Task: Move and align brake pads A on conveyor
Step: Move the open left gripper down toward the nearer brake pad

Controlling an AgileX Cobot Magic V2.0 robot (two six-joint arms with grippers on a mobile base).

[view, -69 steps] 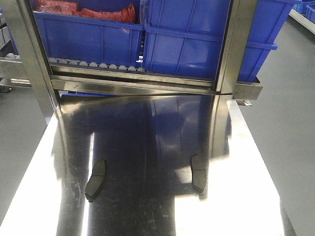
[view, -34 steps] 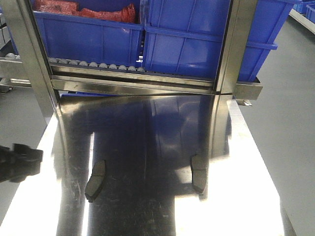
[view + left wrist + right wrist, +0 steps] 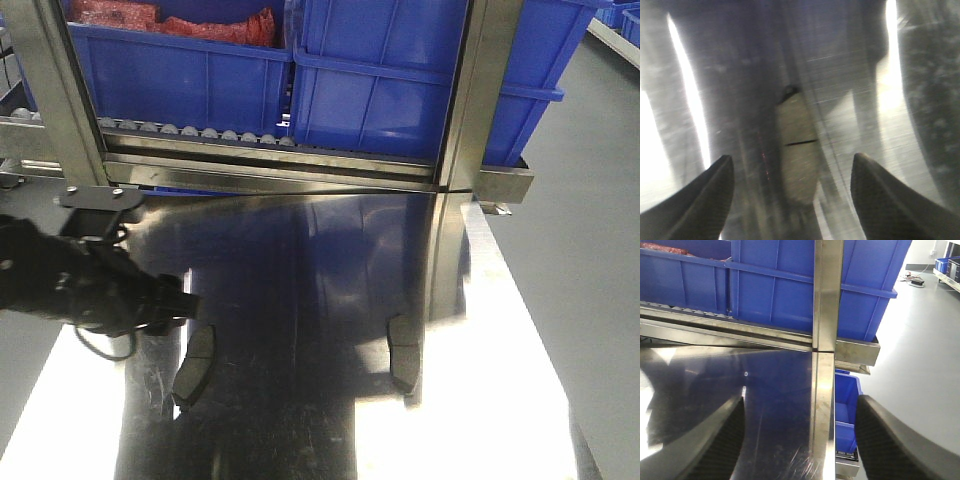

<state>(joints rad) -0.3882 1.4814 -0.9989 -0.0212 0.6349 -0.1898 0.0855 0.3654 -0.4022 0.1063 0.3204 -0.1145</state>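
Step in hand: pick approach on left brake pad (image 3: 195, 366), lying flat on the steel desk (image 3: 300, 440) toward its left edge. The second brake pad (image 3: 403, 352) is well apart toward the right edge, and a roller conveyor in view under the blue bins. Left tool (image 3: 792, 162) released, fingers still above the pad, no contact. Right tool (image 3: 800, 402) released, empty, facing the blue bins (image 3: 775, 285). Next move calls for descending, closing across the pad's short width, lifting clear

Front view high over steel table (image 3: 480, 400) facing blue bins (image 3: 380, 80), left wrist close above table, right wrist facing bins
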